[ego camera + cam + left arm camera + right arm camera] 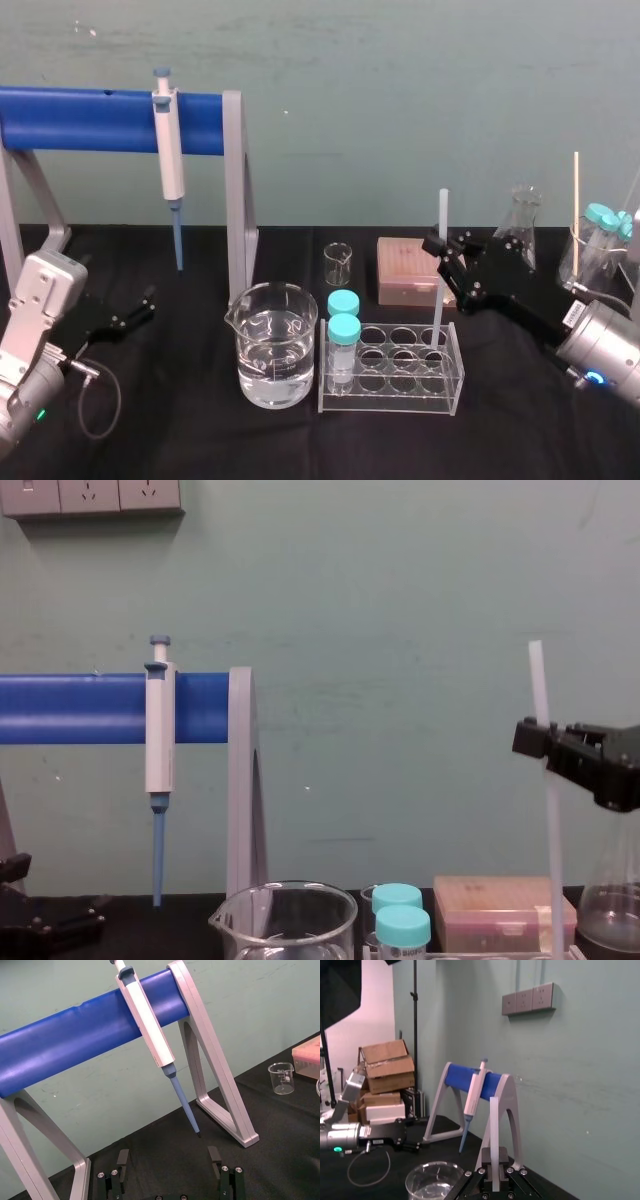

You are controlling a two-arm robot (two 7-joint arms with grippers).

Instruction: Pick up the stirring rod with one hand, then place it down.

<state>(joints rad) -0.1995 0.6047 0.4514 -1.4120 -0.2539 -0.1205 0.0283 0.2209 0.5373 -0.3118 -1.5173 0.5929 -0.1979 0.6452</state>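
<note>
Right gripper [444, 248]: black, blocky angular jaws, clamped on stirring rod [439, 300] in its upper half. Rod thin, straight, translucent whitish. Long axis near vertical, top end above jaws, lower end down at far-right cell of clear plastic tube rack [392, 402]. Glass beaker [250, 360] just left of rack. Left gripper [130, 315] parked far left, fingers apart.

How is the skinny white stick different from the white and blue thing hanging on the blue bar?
The stirring rod is thin, plain and whitish; the pipette is thicker, white with a blue tip. The right gripper pinches the rod, its lower end at the clear rack; the pipette hangs on the blue bar, untouched. The left gripper sits open, far left. Both stand upright.
</note>
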